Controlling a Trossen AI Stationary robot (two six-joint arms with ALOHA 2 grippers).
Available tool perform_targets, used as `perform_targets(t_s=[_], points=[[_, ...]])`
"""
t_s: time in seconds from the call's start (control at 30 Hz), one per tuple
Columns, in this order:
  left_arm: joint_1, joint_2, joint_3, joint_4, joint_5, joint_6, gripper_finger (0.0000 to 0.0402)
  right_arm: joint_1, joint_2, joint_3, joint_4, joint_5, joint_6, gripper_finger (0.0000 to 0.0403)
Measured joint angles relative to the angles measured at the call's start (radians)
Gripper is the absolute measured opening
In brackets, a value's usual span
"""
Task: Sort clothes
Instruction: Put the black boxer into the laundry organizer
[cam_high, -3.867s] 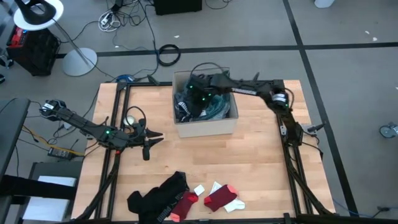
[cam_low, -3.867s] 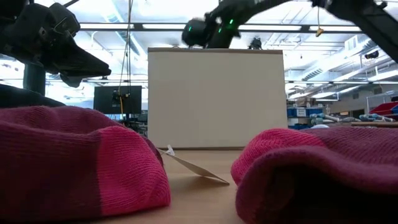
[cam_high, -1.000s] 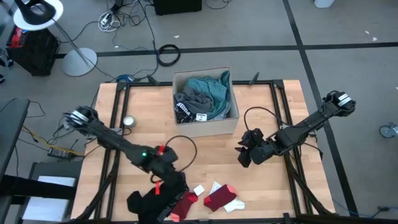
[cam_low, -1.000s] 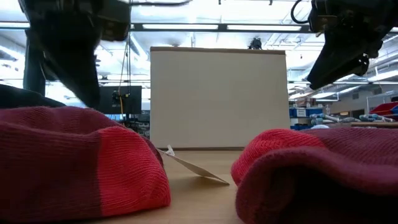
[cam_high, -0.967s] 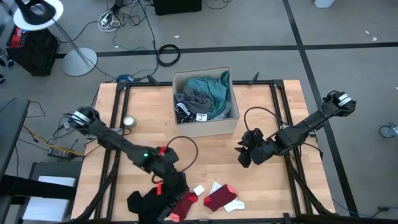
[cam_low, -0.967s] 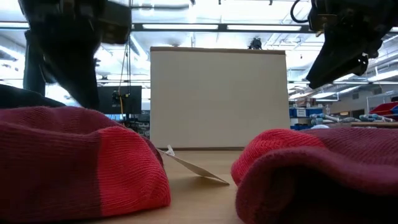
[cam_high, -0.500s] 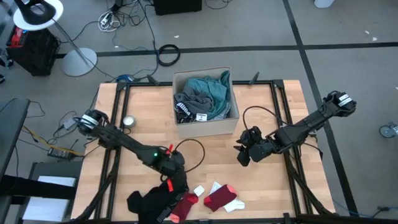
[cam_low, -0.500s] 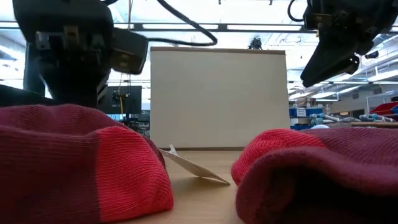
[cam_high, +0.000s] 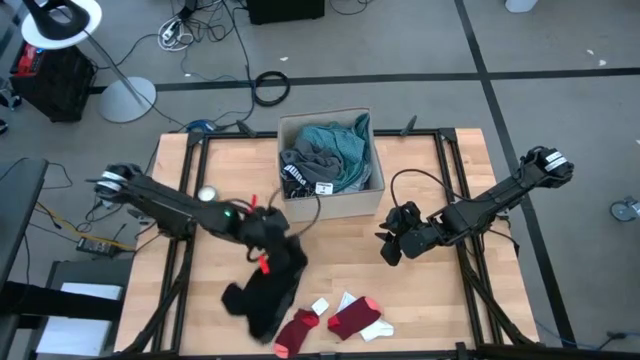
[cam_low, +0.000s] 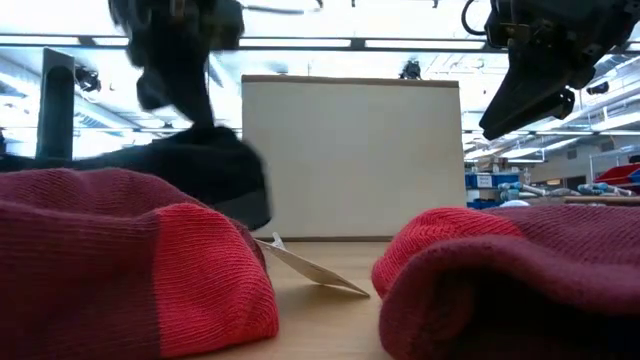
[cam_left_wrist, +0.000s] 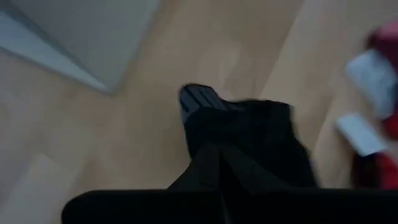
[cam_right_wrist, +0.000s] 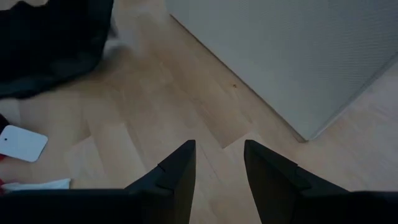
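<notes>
Left gripper (cam_high: 268, 250) has the black garment (cam_high: 265, 295) pinched; right gripper (cam_high: 386, 248) empty.

I see my left jaws closed tight on the black garment's top edge, the cloth hanging toward the wooden table (cam_high: 420, 300) in front of the cardboard box (cam_high: 330, 200). Teal and grey clothes (cam_high: 335, 150) sit heaped in that box. Red-and-white socks (cam_high: 340, 322) lie at the table's near edge, just beside the garment's lower end. My right jaws stand partly open, holding nothing, to the box's right.

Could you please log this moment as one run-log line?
left gripper: shut on black garment, lifting | right gripper: open, empty, beside box | socks: on table
</notes>
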Motion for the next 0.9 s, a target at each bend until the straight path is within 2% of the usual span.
perform_targets(t_s=[0.17,0.33,0.6,0.9], points=[[0.026,-0.156,0.020,-0.004,-0.059,0.055,0.0000,-0.001,0.000,0.000,0.000,0.000,-0.012,0.0139],[0.028,-0.239,0.113,0.010,-0.118,0.153,0.0000,-0.001,0.000,0.000,0.000,0.001,-0.026,0.0139],[0.052,-0.227,0.351,0.033,-0.168,0.390,0.0000,-0.004,0.000,0.000,0.000,0.002,-0.036,0.0139],[0.184,-0.187,0.572,0.121,-0.161,0.620,0.0000,-0.011,0.000,0.000,0.013,0.004,-0.052,0.0139]])
